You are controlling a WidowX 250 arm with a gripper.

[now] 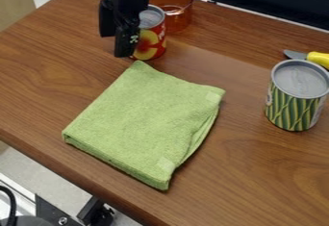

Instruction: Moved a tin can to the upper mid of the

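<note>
Over the desk [48, 71], near the far-left corner, black gripper [120, 45], right up against the red tin can's left side. Open, not clenched on that can. Next, red tin can [150, 38], probably the one meant, upright toward the far edge. Close behind, clear amber pot [183, 17]; just in front, far corner of the folded green cloth [145, 117]. Well to the right, green-striped can [297, 97], upright, with yellow-handled tool [317, 58] beyond. Beware of tipping from a sideways retreat, of shoving the pot by drifting toward the far edge, and of tilting from setting down on cloth.
</note>
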